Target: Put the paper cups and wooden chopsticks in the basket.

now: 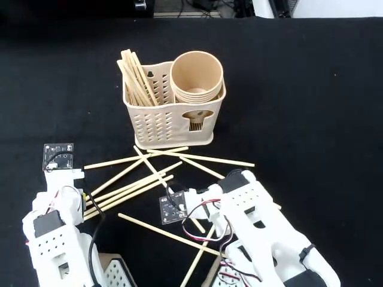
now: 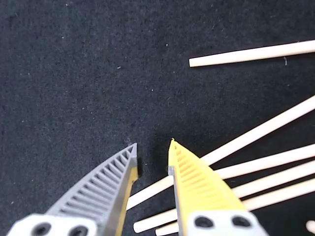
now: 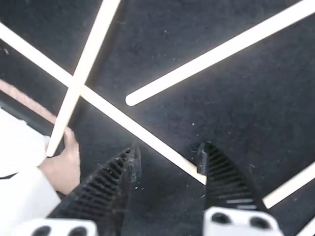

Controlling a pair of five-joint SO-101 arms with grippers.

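A beige slotted basket [image 1: 157,123] stands at the table's middle. Stacked paper cups [image 1: 196,75] fill one of its compartments and several wooden chopsticks [image 1: 136,78] lean in the other. More loose chopsticks [image 1: 133,184] lie scattered in front of it. My left gripper [image 2: 153,145] is open just above the cloth, at the near ends of a chopstick bundle [image 2: 256,169], with one chopstick end [image 2: 147,192] between its fingers. My right gripper [image 3: 168,147] is open, straddling a long chopstick [image 3: 147,141] that crosses another one [image 3: 83,64].
The left arm [image 1: 54,230] fills the near left corner and the right arm [image 1: 263,230] the near right. Black cloth [image 1: 311,107] covers the table. A white and tan shape [image 3: 44,172] sits at the edge of the right wrist view.
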